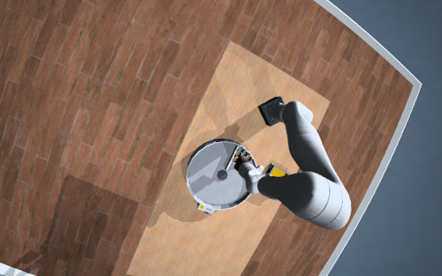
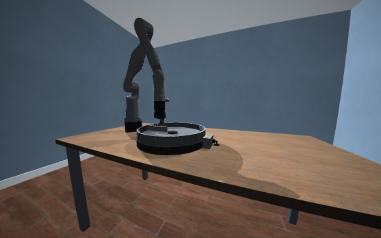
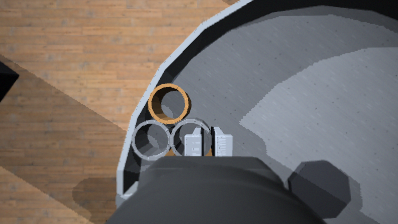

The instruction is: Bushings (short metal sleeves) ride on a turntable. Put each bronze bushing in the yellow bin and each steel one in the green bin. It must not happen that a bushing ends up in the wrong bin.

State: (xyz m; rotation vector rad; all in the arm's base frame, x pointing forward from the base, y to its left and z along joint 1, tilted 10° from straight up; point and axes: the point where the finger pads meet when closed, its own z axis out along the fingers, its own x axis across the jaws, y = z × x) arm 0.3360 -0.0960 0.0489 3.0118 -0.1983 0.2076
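Observation:
My gripper [image 3: 207, 137] [image 2: 162, 121] is low over the turntable [image 1: 209, 190] [image 2: 170, 140], shut on the right wall of a steel bushing [image 3: 191, 120]. One finger is inside the ring and the other outside. A second steel bushing [image 3: 151, 121] lies beside it against the outer rim. A bronze bushing [image 3: 187, 104] rests against both, just above them in the wrist view. Small bronze edges show beside the fingers, mostly hidden by the gripper body. The yellow bin [image 1: 278, 171] is partly behind the arm in the top view. The green bin is not visible.
A raised rim surrounds the turntable. A thin divider [image 1: 232, 159] [image 2: 159, 128] runs from near the central hub [image 1: 222, 174] [image 2: 172, 132] to the rim beside the bushings. A small box [image 1: 205, 208] [image 2: 208, 141] is attached outside the rim. The arm base [image 1: 270, 111] [image 2: 133, 125] stands behind the turntable.

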